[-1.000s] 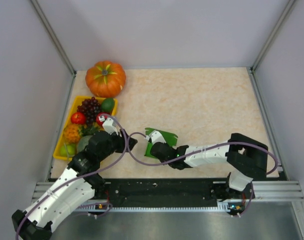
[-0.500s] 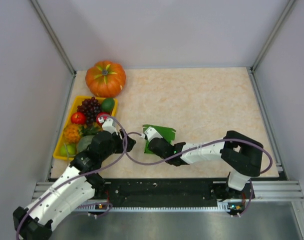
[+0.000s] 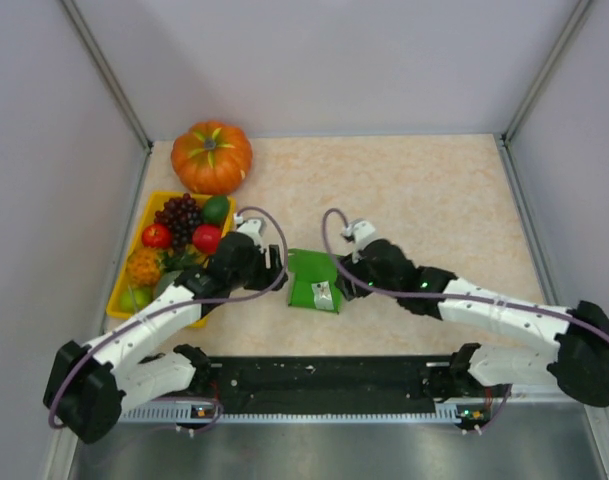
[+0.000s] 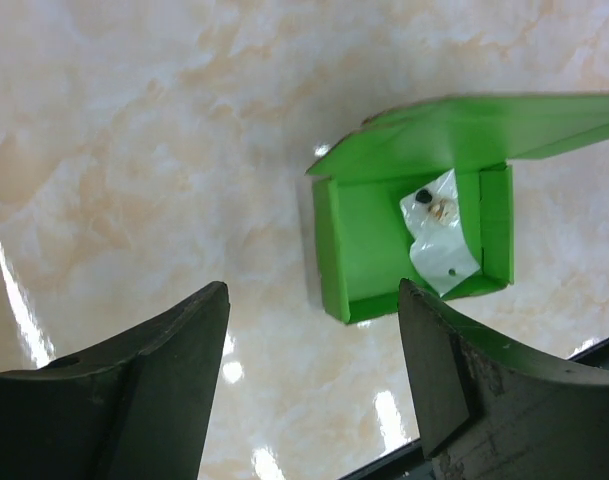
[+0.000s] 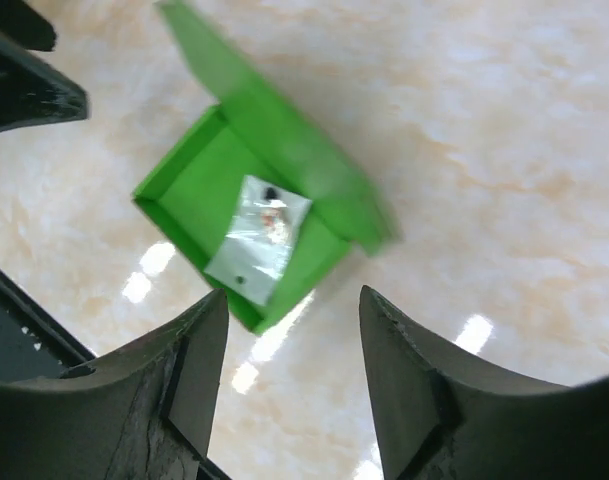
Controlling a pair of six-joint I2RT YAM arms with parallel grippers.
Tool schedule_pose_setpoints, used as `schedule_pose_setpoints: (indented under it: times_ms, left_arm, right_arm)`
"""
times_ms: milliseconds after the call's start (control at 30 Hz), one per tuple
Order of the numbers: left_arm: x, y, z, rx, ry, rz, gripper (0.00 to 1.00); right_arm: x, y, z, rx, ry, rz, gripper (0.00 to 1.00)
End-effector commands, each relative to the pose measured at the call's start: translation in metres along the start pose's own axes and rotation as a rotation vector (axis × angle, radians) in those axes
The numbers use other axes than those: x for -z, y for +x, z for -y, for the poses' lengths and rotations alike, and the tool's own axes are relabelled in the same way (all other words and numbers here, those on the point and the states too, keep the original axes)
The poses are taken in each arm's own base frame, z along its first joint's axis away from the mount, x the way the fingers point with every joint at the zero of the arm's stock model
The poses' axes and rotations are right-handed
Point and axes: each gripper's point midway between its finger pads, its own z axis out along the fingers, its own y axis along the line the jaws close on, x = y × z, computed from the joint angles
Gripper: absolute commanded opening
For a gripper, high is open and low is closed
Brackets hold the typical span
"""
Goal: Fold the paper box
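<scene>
1. Since a second ago the right arm has swung out wide and its tool (image 3: 342, 280) has let go of the box (image 3: 306, 280). The left tool (image 3: 276, 270) has come in on the other side.
2. Both tools are spread with nothing between their fingers. They flank the box, near it but apart from it.
3. It lies on the bench (image 3: 414, 200) near the front edge. Its walls are up, the lid (image 4: 464, 125) stands open along one edge, and a small clear bag (image 4: 439, 235) lies inside.
4. Closing the lid looks like the step in hand. One tool should brace a wall while the other tips the lid over along its crease, low and slow. Thin card may slide on the glossy bench or buckle if pinched hard.
5. Farther left, the fruit tray (image 3: 119, 290) and pumpkin (image 3: 212, 157) sit close together.
</scene>
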Motion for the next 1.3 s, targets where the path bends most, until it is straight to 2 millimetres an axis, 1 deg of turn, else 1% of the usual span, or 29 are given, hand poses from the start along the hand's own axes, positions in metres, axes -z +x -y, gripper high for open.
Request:
schedule_pose_setpoints:
  times_ms: [0, 33, 67, 100, 167, 200, 233, 267, 300, 333, 400, 433, 500, 533, 567, 633, 700, 733, 767, 800, 833, 867, 967, 1067, 1200, 1267]
  left_arm:
    - [-0.008, -0.045, 0.024, -0.192, 0.090, 0.069, 0.74]
    - [-0.015, -0.043, 0.023, -0.215, 0.092, 0.051, 0.75]
    - [-0.018, -0.046, 0.024, -0.222, 0.099, 0.048, 0.75]
    - [-0.020, -0.053, 0.027, -0.229, 0.101, 0.067, 0.75]
    - [-0.031, -0.056, 0.024, -0.258, 0.100, 0.076, 0.75]
    - [-0.034, -0.061, 0.027, -0.265, 0.125, 0.097, 0.73]
    - [-0.040, -0.058, 0.025, -0.270, 0.123, 0.087, 0.72]
    - [-0.042, -0.060, 0.024, -0.270, 0.127, 0.087, 0.71]
    - [-0.043, -0.061, 0.029, -0.276, 0.157, 0.088, 0.70]
    - [-0.046, -0.061, 0.028, -0.277, 0.160, 0.086, 0.66]
    - [-0.049, -0.060, 0.029, -0.284, 0.182, 0.086, 0.64]
    - [-0.050, -0.060, 0.029, -0.291, 0.183, 0.093, 0.61]
    - [-0.050, -0.065, 0.028, -0.295, 0.196, 0.126, 0.58]
    - [-0.049, -0.070, 0.032, -0.301, 0.219, 0.156, 0.56]
    - [-0.049, -0.069, 0.029, -0.295, 0.222, 0.157, 0.50]
    - [-0.048, -0.068, 0.034, -0.293, 0.256, 0.155, 0.48]
    - [-0.048, -0.068, 0.037, -0.293, 0.278, 0.155, 0.47]
    - [-0.049, -0.066, 0.038, -0.292, 0.284, 0.147, 0.46]
    - [-0.049, -0.064, 0.040, -0.297, 0.298, 0.137, 0.45]
    - [-0.050, -0.062, 0.040, -0.297, 0.302, 0.128, 0.42]
    - [-0.052, -0.060, 0.041, -0.291, 0.306, 0.112, 0.41]
    - [-0.051, -0.057, 0.043, -0.290, 0.322, 0.101, 0.40]
    - [-0.052, -0.054, 0.042, -0.281, 0.323, 0.093, 0.33]
    - [-0.049, -0.053, 0.042, -0.272, 0.326, 0.107, 0.30]
    - [-0.047, -0.053, 0.040, -0.269, 0.315, 0.117, 0.27]
    - [-0.044, -0.054, 0.041, -0.264, 0.316, 0.123, 0.23]
  right_arm:
    - [0.031, 0.008, 0.016, -0.074, -0.179, -0.022, 0.56]
    - [0.038, 0.003, 0.022, -0.049, -0.174, -0.006, 0.58]
    - [0.040, 0.004, 0.028, -0.047, -0.169, -0.014, 0.58]
    - [0.041, 0.000, 0.038, -0.067, -0.165, -0.003, 0.58]
    - [0.037, -0.001, 0.048, -0.106, -0.174, 0.009, 0.58]
    - [0.036, -0.008, 0.048, -0.122, -0.206, 0.026, 0.57]
    - [0.034, -0.011, 0.053, -0.139, -0.201, 0.032, 0.55]
    - [0.031, -0.012, 0.053, -0.128, -0.208, 0.033, 0.55]
    - [0.027, -0.015, 0.054, -0.111, -0.209, 0.044, 0.54]
    - [0.024, -0.015, 0.055, -0.090, -0.205, 0.044, 0.51]
    - [0.016, -0.017, 0.054, -0.074, -0.226, 0.055, 0.49]
    - [0.014, -0.018, 0.052, -0.070, -0.236, 0.063, 0.47]
    - [0.006, -0.016, 0.051, -0.070, -0.253, 0.060, 0.45]
    - [0.003, -0.019, 0.052, -0.065, -0.251, 0.069, 0.43]
    - [-0.001, -0.017, 0.052, -0.066, -0.248, 0.064, 0.43]
    - [-0.009, -0.012, 0.057, -0.057, -0.227, 0.045, 0.42]
    - [-0.012, -0.015, 0.059, -0.051, -0.224, 0.045, 0.41]
    - [-0.014, -0.013, 0.059, -0.052, -0.222, 0.036, 0.41]
    - [-0.015, -0.013, 0.060, -0.053, -0.219, 0.035, 0.40]
    - [-0.016, -0.015, 0.059, -0.052, -0.223, 0.036, 0.40]
    - [-0.016, -0.015, 0.058, -0.052, -0.228, 0.037, 0.40]
    - [-0.017, -0.019, 0.057, -0.047, -0.235, 0.055, 0.39]
    - [-0.017, -0.019, 0.055, -0.048, -0.222, 0.064, 0.36]
    - [-0.018, -0.023, 0.049, -0.047, -0.229, 0.097, 0.33]
    - [-0.021, -0.023, 0.054, -0.033, -0.187, 0.102, 0.30]
    - [-0.021, -0.022, 0.054, -0.034, -0.176, 0.097, 0.28]
